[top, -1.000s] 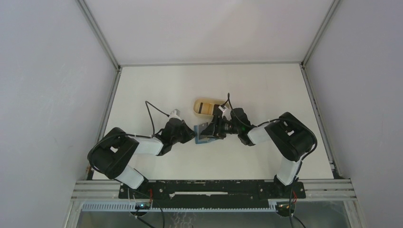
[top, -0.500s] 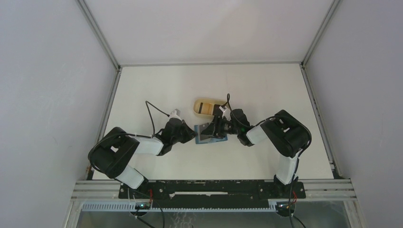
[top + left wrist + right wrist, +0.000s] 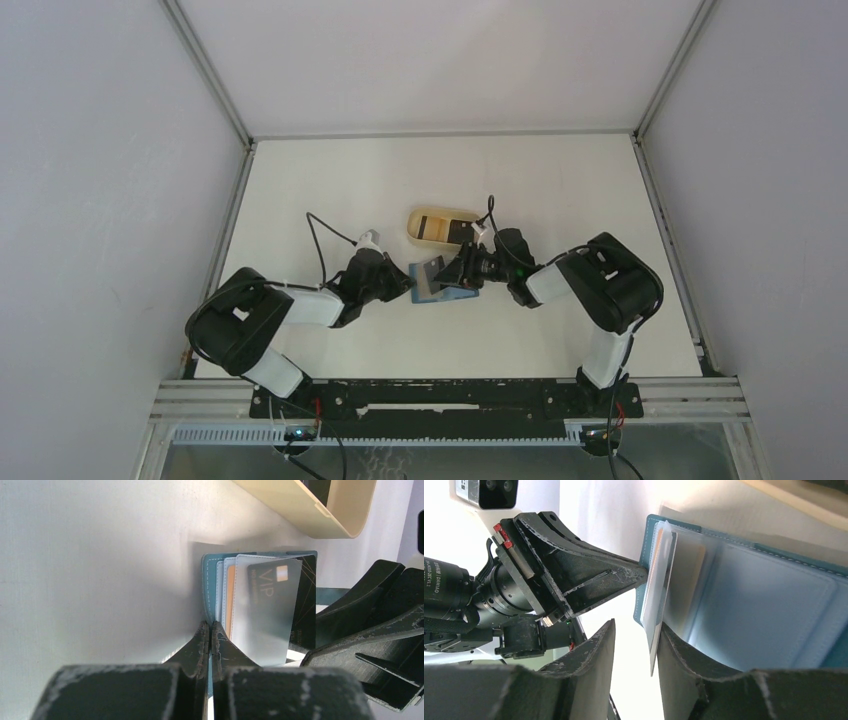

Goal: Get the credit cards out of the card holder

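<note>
Two robot arms meet over a small teal card holder (image 3: 441,287) that lies open on a white table (image 3: 560,180), just in front of a beige oval tray (image 3: 428,222). The left gripper (image 3: 209,632) has its fingers pressed together, pinching the near edge of the holder's cover and pinning it in place. The right gripper (image 3: 636,630) has its jaws parted, straddling the free edge of a thin glossy card (image 3: 265,610) marked VIP that stands up out of the slots. One finger seems to touch it while the other shows a clear gap, so it is not yet clamped. More credit cards sit tucked beside it, an orange one (image 3: 229,617) among them.

These cards look light, stiff and slick, likely to slip from a shallow pinch. The best hold is probably on the exposed edge, pads flat on both faces, pulling straight along the slot. The soft, light holder would likely lift or slide if it were not held down.
</note>
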{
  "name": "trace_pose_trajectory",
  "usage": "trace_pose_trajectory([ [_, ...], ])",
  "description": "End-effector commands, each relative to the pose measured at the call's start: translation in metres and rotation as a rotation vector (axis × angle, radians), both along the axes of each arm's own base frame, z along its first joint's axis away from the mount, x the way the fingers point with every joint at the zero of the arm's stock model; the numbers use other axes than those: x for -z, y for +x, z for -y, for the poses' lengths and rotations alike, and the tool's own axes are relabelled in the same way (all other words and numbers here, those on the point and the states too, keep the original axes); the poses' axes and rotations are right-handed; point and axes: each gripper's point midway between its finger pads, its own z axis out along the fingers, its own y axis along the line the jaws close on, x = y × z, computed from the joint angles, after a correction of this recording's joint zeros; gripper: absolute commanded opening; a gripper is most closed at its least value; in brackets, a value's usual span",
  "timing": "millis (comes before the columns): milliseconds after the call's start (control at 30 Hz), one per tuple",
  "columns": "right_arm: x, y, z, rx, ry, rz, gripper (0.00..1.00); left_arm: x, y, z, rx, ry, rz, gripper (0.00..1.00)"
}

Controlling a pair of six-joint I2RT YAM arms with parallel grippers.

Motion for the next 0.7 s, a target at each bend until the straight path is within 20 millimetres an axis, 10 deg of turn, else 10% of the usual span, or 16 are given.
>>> trace_pose_trajectory([
  [0,-0.021,0.006,0.002,-0.01,0.039,0.088,0.43,0.056,-0.047,-0.033,0.036,0.179,-0.187,0.0],
  [533,-0.014,0.003,0.019,0.004,0.004,0.09,0.36,0.057,-0.048,-0.034,0.037,0.181,-0.189,0.0],
  [667,-0.009,0.001,0.027,0.012,-0.013,0.08,0.21,0.056,-0.048,-0.034,0.037,0.18,-0.188,0.0],
])
